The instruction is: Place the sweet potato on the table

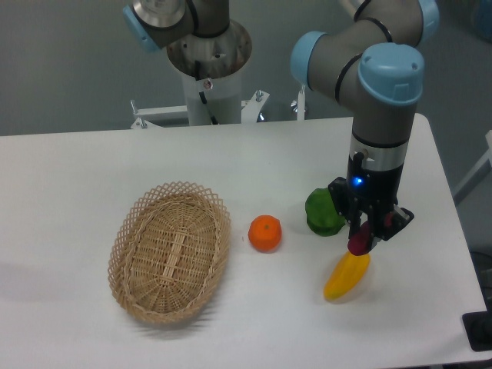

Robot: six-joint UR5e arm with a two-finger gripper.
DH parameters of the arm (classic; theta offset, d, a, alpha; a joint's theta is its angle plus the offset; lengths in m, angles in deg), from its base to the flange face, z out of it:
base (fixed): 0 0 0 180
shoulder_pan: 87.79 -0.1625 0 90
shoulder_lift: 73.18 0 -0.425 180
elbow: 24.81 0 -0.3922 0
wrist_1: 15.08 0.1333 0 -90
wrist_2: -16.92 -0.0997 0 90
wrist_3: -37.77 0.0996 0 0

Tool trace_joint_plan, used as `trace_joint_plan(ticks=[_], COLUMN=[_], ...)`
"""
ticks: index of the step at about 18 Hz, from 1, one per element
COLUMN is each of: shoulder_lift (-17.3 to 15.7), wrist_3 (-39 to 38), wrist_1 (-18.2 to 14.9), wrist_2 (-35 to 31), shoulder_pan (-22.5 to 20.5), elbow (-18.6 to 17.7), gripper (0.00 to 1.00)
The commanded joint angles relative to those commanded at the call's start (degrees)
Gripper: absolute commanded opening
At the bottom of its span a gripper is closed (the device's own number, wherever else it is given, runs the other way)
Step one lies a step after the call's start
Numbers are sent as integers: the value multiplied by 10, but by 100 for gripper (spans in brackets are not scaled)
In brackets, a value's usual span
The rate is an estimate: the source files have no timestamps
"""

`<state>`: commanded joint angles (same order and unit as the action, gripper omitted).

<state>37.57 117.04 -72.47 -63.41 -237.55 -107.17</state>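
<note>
Nearest the camera, the banana (346, 277) is lying right under the fingers (367, 237), which are gripping the sweet potato (359, 243) above it. Lowering should probably be aiming at bare surface (415, 307) toward four o'clock, avoiding the pepper (324, 213).

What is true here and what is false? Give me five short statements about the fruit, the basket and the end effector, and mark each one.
1. The oval woven wicker basket holds nothing. True.
2. The end effector grips the slim magenta-purple sweet potato. True.
3. The round orange lies inside the basket. False: it sits on the white table, right of the basket.
4. The green pepper lies left of the basket. False: it lies right of the orange.
5. The yellow elongated fruit lies just below the sweet potato. True.
</note>
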Motion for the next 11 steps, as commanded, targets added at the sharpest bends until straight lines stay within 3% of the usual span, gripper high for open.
trace_joint_plan(ticks=[11], shoulder_lift=[1], wrist_3=[-22], wrist_1=[2], wrist_2=[-2], shoulder_pan=[4], elbow=[-5], gripper=[33])
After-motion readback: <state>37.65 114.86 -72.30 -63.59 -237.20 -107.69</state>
